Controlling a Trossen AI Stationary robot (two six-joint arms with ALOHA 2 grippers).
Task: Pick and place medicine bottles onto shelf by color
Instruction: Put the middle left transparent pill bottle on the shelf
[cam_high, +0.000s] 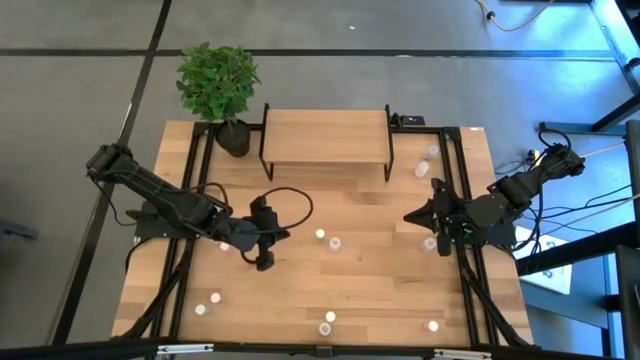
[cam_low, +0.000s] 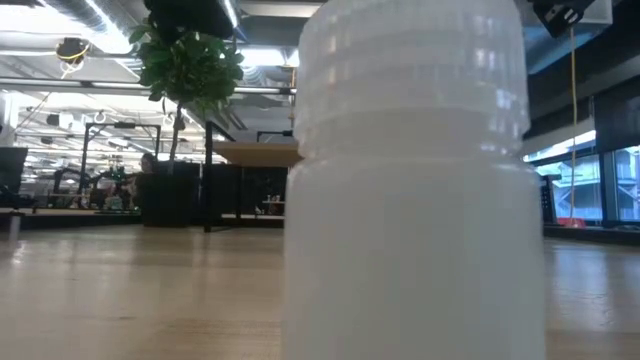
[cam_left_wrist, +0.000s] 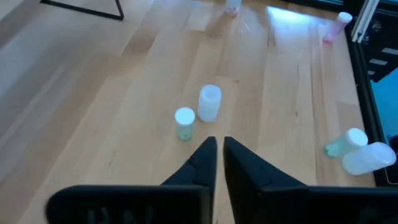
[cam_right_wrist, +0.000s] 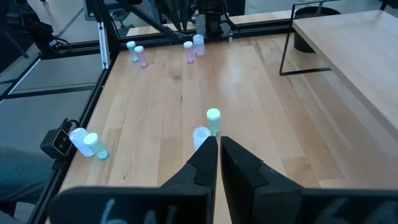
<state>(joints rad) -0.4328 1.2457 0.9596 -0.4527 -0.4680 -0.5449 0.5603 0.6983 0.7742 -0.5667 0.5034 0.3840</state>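
Zero medicine bottles (cam_high: 336, 243) are on the shelf (cam_high: 325, 136) from what I can see, all scattered on the table (cam_high: 370, 280), and my left gripper (cam_high: 266, 262) and right gripper (cam_high: 441, 246) are both pinched closed, empty.

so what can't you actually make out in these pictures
- Low view: a whitish bottle right at the lens hides the table's middle; its cap is cut off by the top edge.
- High view: medicine bottles too small to tell cap colours.
- Shelf: nothing visible on top; underneath is hidden.
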